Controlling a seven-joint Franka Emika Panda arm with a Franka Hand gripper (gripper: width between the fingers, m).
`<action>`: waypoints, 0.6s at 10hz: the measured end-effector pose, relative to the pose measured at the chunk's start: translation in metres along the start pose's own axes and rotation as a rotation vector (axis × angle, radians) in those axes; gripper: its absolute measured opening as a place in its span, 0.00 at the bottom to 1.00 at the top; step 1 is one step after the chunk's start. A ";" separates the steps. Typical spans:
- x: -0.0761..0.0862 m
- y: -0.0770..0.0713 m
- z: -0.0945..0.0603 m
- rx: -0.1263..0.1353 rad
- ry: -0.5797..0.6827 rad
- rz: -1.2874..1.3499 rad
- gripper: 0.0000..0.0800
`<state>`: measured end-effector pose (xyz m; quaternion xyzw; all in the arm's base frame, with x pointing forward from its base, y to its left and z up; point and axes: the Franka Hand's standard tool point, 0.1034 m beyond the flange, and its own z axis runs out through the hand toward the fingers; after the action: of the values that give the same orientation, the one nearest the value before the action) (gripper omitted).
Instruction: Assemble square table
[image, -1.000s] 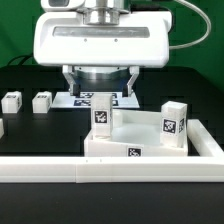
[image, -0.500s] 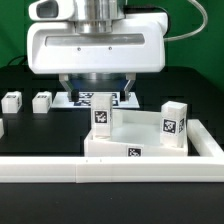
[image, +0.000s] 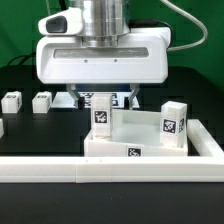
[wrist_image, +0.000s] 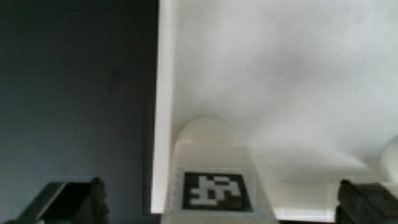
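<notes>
The square table top (image: 160, 150) (wrist_image: 267, 80) is seen lying flat on the black table (image: 40, 135), toward the exterior view's right. It is tucked into the corner of the long white border rail (image: 60, 170), which runs along its front and its right side. Two legs are seen standing up in the top. The near leg (image: 102, 113) (wrist_image: 217, 178) is set at the front corner on the exterior view's left. The second leg (image: 173, 125) is set near the right side. A black-and-white tag is shown on each.

The gripper (image: 102, 98) (wrist_image: 217, 203) is held right over the near leg. It is spread wide. In the wrist view its dark fingers (wrist_image: 71, 203) are seen far apart, with the tagged leg between them and a gap left on each side. Nothing is gripped.

Two loose legs (image: 12, 101) (image: 41, 101) are seen lying on the black table at the exterior view's left, well apart from the top. The marker board (image: 86, 98) is partly seen behind the near leg, under the gripper.
</notes>
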<state>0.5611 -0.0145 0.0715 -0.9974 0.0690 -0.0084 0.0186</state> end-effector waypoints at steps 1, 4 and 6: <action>0.000 0.000 0.000 0.000 0.000 0.000 0.81; 0.000 0.000 0.000 0.000 0.000 0.000 0.42; 0.000 0.000 0.000 0.000 0.000 0.002 0.36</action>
<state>0.5611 -0.0146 0.0714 -0.9974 0.0698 -0.0083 0.0186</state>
